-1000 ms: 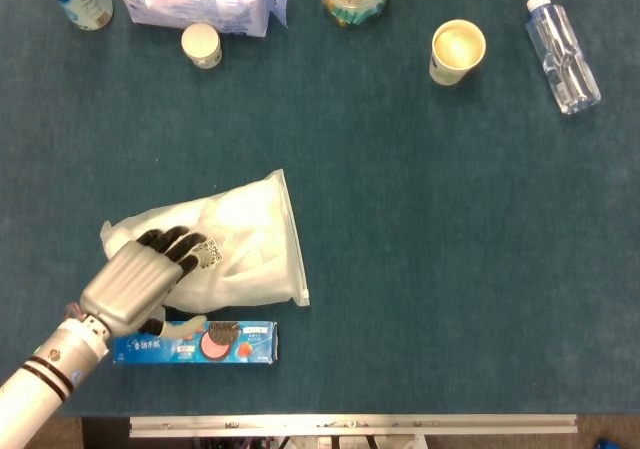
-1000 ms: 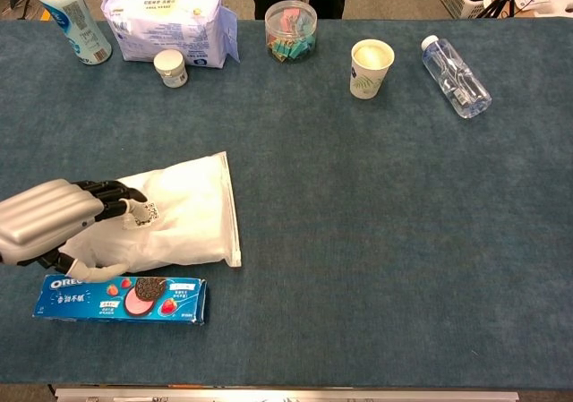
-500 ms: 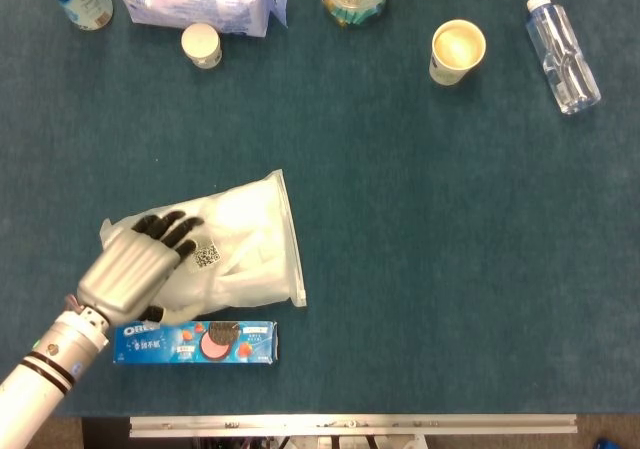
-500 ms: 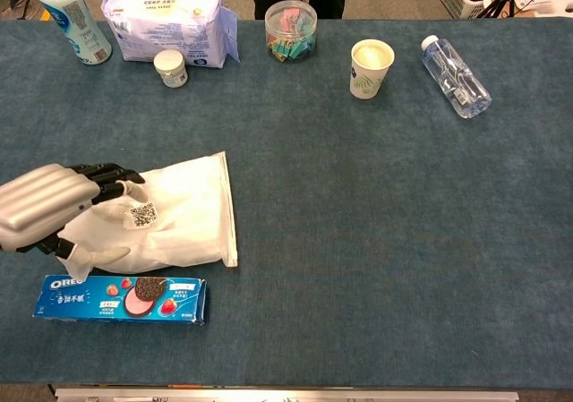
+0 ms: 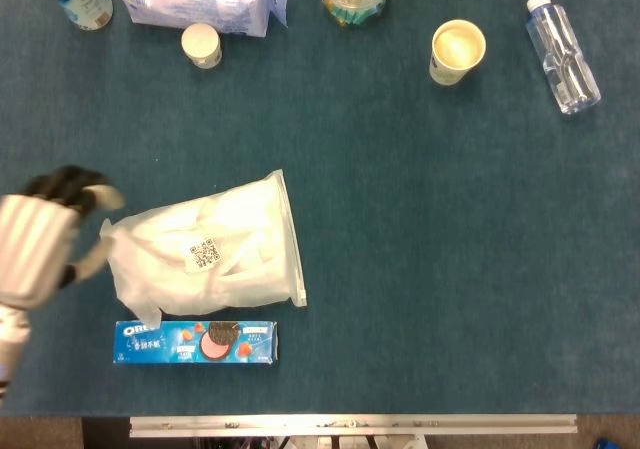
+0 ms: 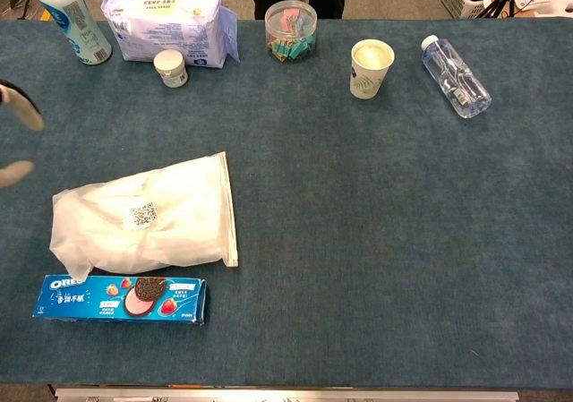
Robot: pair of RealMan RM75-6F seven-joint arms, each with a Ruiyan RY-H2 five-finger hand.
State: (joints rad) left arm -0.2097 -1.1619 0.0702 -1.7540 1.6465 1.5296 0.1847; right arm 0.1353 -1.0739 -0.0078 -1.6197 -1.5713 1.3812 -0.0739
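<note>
A white plastic bag (image 5: 210, 254) with a QR label lies flat on the blue table, also seen in the chest view as the bag (image 6: 148, 216). Just in front of it lies a blue Oreo box (image 5: 195, 342) (image 6: 121, 297). My left hand (image 5: 40, 244) hovers at the far left, clear of the bag's left end and holding nothing, with its fingers apart. The chest view catches only its blurred fingertips (image 6: 16, 106) at the left edge. My right hand is in neither view.
Along the far edge stand a milk bottle (image 6: 72, 21), a tissue pack (image 6: 170, 24), a small white jar (image 6: 170, 67), a jar of clips (image 6: 291, 30) and a paper cup (image 6: 372, 67). A water bottle (image 6: 455, 63) lies on its side there.
My left hand has lifted off the bag and drawn back to the left. The bag stays on the table, now fully uncovered.
</note>
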